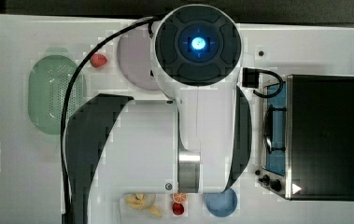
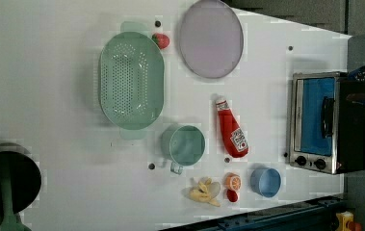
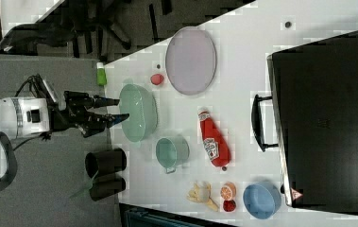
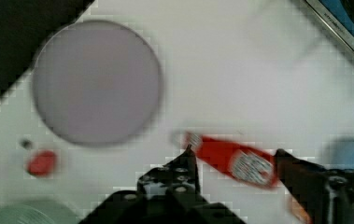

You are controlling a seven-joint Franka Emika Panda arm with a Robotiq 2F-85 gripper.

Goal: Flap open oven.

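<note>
Overhead, gripper (image 3: 113, 108) hangs high above the white table (image 2: 50, 72), fingers (image 4: 188, 161) parted and holding nothing; through the wrist view a red ketchup bottle (image 4: 233, 161) lies on the table far below, seen between them. Oven (image 2: 332, 122) sits at the left view's right edge of the table, door shut, blue-tinted glass and dark bar handle (image 2: 328, 117) facing left across the table, two knobs (image 2: 311, 162) at its lower end, well apart from the gripper. Nearby: purple plate (image 2: 211, 38), green colander (image 2: 131, 79), teal cup (image 2: 184, 144), blue bowl (image 2: 266, 182).
</note>
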